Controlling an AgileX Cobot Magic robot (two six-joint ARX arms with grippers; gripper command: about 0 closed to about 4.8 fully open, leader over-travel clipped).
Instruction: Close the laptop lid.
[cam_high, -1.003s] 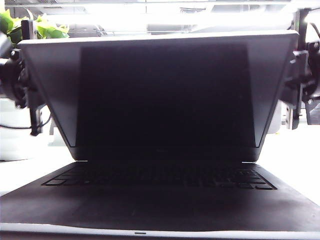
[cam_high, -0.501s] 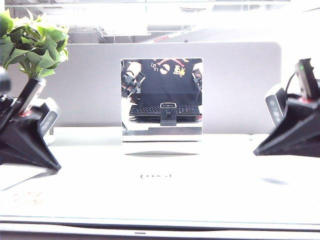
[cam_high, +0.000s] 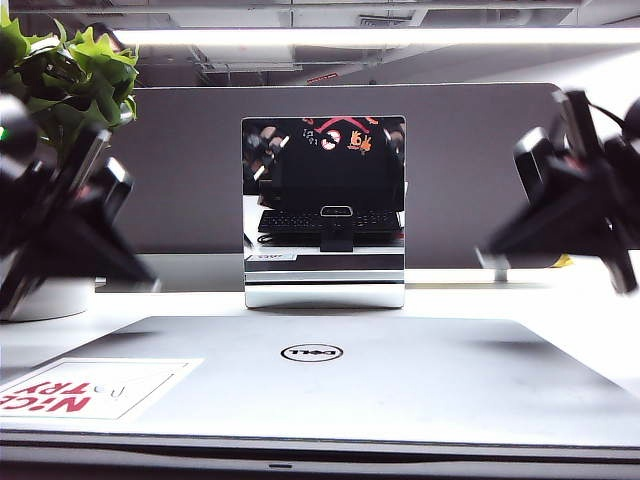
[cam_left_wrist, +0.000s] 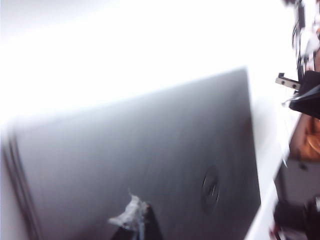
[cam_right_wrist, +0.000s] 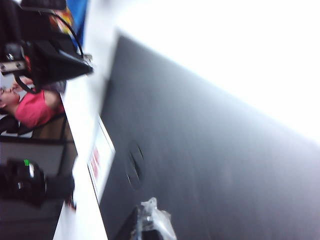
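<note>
Two blurred arms flank the laptop lid, lying flat with its silver face up: closing looks done; left gripper and right gripper hang above its sides, finger spread unreadable

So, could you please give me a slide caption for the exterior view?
Laptop lid shut flat, silver Dell face up; left tool and right tool raised clear at either side.

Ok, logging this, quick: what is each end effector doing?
Left end effector: above the flat matte silver laptop lid, blurred, cannot tell.
Right end effector: same, cannot tell.
</note>
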